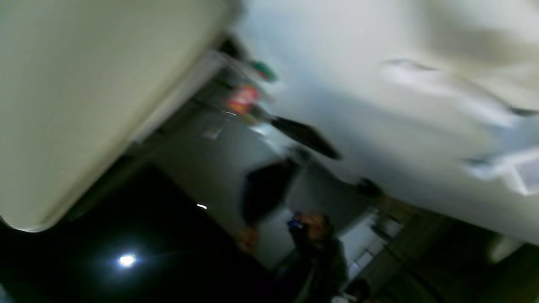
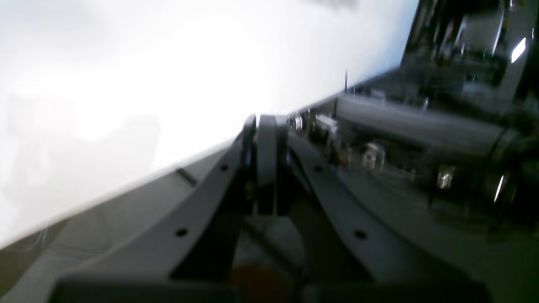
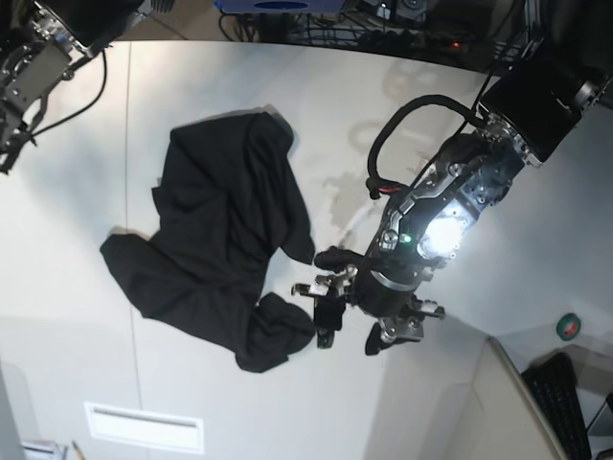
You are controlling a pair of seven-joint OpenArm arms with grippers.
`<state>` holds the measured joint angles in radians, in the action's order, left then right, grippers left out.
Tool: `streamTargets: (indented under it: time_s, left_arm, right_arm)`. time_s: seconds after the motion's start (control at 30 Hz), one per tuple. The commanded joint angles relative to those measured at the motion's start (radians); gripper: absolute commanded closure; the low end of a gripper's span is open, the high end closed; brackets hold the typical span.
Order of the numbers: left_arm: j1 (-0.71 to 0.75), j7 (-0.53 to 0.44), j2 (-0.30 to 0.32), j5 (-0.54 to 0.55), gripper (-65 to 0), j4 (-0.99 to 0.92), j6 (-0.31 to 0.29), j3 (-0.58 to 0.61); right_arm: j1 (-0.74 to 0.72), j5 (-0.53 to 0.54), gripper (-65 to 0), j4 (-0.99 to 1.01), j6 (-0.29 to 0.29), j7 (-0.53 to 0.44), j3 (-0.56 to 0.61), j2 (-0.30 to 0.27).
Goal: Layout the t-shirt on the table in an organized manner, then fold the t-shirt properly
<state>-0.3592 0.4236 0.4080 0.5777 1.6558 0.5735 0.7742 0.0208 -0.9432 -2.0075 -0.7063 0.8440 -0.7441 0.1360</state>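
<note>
Base view, crumpled t-shirt (image 3: 225,244) on table (image 3: 536,230), left tool (image 3: 324,305) beside it, grip unclear, right tool (image 2: 266,155) closed.

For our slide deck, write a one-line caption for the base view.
Left pincer hangs beside a crumpled black t-shirt on the off-white table.

Seen from overhead, the base view looks straight down on the cream surface (image 3: 211,383). The left wrist view, tilted and blurred, skims the surface's (image 1: 84,92) edge toward the room; the right wrist view peers along its closed pincer (image 2: 266,139) at the same surface (image 2: 126,84).
</note>
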Motion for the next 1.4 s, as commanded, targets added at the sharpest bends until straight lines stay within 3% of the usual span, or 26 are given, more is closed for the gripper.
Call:
streamTargets:
  time_s: [0.0,0.17,0.37,0.67,0.83,1.07,1.2,1.37]
  left_arm:
    - [-0.014,-0.024,0.015,-0.009,-35.2,0.016,-0.002,-0.008]
    - [0.004,-0.024,0.022,-0.009,-35.2,0.027,0.004,-0.009]
    - [0.010,-0.024,0.029,-0.009,-35.2,0.030,0.026,-0.014]
    - [0.070,-0.024,0.042,-0.009,-35.2,0.047,0.026,-0.077]
    - [0.079,-0.024,0.048,-0.009,-35.2,0.047,0.026,-0.086]
    - [0.078,-0.024,0.048,-0.009,-35.2,0.044,0.026,-0.120]
    - [0.079,-0.024,0.048,-0.009,-35.2,0.044,0.026,-0.121]
    - [0.079,-0.025,0.048,-0.009,-35.1,0.044,0.026,-0.121]
  right_arm:
    - [0.008,-0.010,0.0,-0.016,0.008,-0.004,0.034,-0.008]
    - [0.081,-0.015,0.0,-0.017,0.008,0.002,0.304,-0.008]
    - [0.101,-0.010,0.0,-0.012,0.008,-0.004,0.436,-0.003]
    - [0.250,-0.004,0.0,-0.019,0.008,0.002,0.693,-0.002]
    - [0.341,0.074,0.0,-0.035,0.008,-0.007,0.703,0.004]
    - [0.525,0.115,0.0,-0.048,0.008,-0.136,0.806,0.006]
    - [0.604,0.181,0.0,-0.048,0.008,-0.171,0.803,0.006]
    - [0.678,0.272,0.0,-0.046,0.008,-0.269,0.705,0.006]
